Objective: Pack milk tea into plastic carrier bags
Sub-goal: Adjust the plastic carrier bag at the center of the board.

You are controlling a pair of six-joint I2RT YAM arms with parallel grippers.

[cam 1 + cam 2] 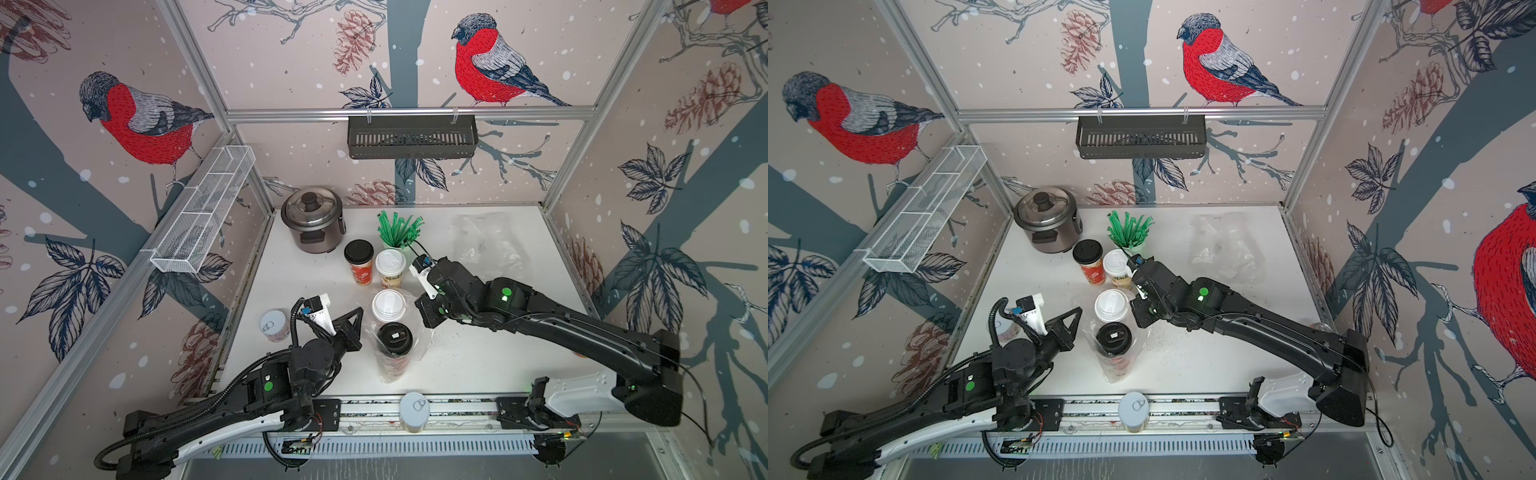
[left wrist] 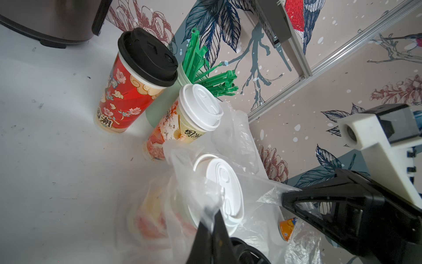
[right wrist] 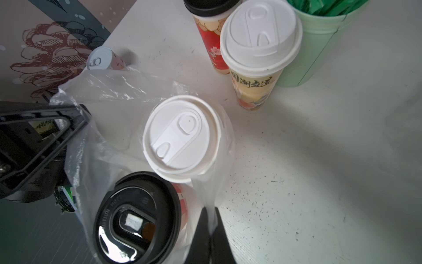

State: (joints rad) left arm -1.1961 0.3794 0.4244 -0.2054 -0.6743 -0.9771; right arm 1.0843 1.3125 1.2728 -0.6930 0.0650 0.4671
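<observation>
In both top views the clear crinkly plastic carrier bag (image 1: 420,343) stood with a white-lidded tall paper cup (image 1: 389,305) and a black-lidded tall paper cup (image 1: 395,338) inside. Left gripper (image 2: 213,217) and right gripper (image 3: 210,213) were each pinched tight on opposite rim edges. Red unbagged cup (image 1: 359,266) and cream unbagged cup (image 1: 390,269) stood just behind the bag. Bare white table (image 1: 478,361) lay right of it.

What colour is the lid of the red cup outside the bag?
Black lid, clearest in the left wrist view.

You're working in a staged robot test booth, not a real shop: an aluminium-profile frame (image 1: 409,113) carries bullfinch-print wall panels (image 1: 490,62), the left arm (image 1: 232,399) and right arm (image 1: 561,328) are bolted to a front rail (image 1: 457,410), and a rice cooker (image 1: 312,220) and a cup of green straws (image 1: 399,232) serve as props.
</observation>
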